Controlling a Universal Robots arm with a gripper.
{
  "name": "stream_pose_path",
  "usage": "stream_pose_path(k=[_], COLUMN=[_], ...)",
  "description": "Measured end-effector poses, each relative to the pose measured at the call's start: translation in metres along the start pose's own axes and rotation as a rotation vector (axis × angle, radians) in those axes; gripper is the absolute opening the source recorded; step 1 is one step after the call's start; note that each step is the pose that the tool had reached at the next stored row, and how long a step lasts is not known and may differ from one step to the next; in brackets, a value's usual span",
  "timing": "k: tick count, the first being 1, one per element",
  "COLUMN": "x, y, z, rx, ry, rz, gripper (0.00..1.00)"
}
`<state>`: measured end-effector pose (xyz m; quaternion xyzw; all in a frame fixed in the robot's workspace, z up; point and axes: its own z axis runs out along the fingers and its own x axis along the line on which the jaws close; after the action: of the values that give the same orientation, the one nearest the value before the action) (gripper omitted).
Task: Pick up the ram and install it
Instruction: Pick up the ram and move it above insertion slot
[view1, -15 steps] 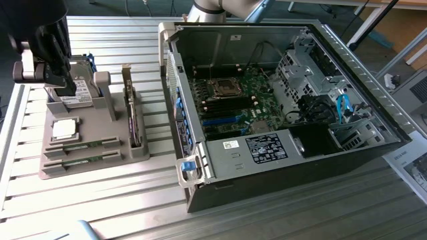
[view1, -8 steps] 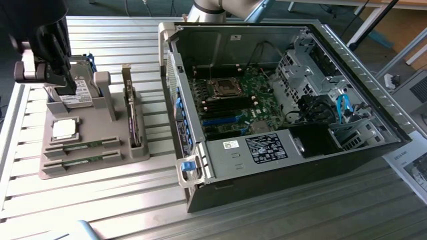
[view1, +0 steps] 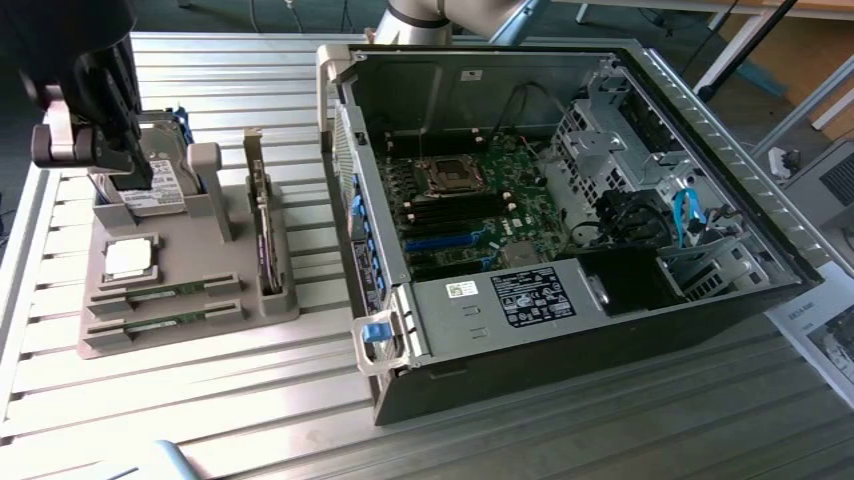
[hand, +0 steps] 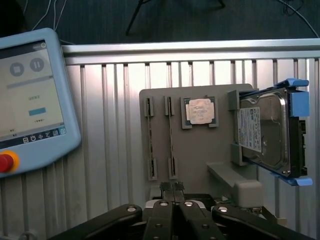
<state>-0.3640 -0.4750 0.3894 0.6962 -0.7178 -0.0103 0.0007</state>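
Note:
Two ram sticks, thin green boards, lie in slots of the grey holder (view1: 200, 335): one ram stick (view1: 171, 292) (hand: 170, 135) next to the silver processor chip (view1: 128, 258) (hand: 200, 111), the other ram stick (view1: 171, 321) (hand: 149, 137) nearer the holder's edge. My gripper (view1: 96, 158) (hand: 172, 187) hangs well above the holder, over its hard-drive end in the exterior view. Its black fingers (hand: 161, 210) are pressed together with nothing between them.
A silver hard drive (hand: 265, 130) (view1: 158, 185) in a blue bracket stands on the holder. The open computer case (view1: 561, 200) with its motherboard (view1: 467, 205) lies at the exterior view's right. A teach pendant (hand: 30, 95) rests on the slatted metal table (view1: 174, 420).

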Motion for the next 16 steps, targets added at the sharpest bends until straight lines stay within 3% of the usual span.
stream_pose_path(k=[7, 9, 11, 16], x=[0.0003, 0.0004, 0.0004, 0.0004], y=[0.0003, 0.0002, 0.0003, 0.0002], z=[0.0002, 0.0001, 0.0002, 0.0001], rx=[-0.0001, -0.0037, -0.0134, -0.0136], ry=[-0.0008, -0.0027, -0.0068, -0.0085], rz=[-0.001, -0.001, -0.003, -0.005], gripper=[0.10, 0.10, 0.10, 0.10])
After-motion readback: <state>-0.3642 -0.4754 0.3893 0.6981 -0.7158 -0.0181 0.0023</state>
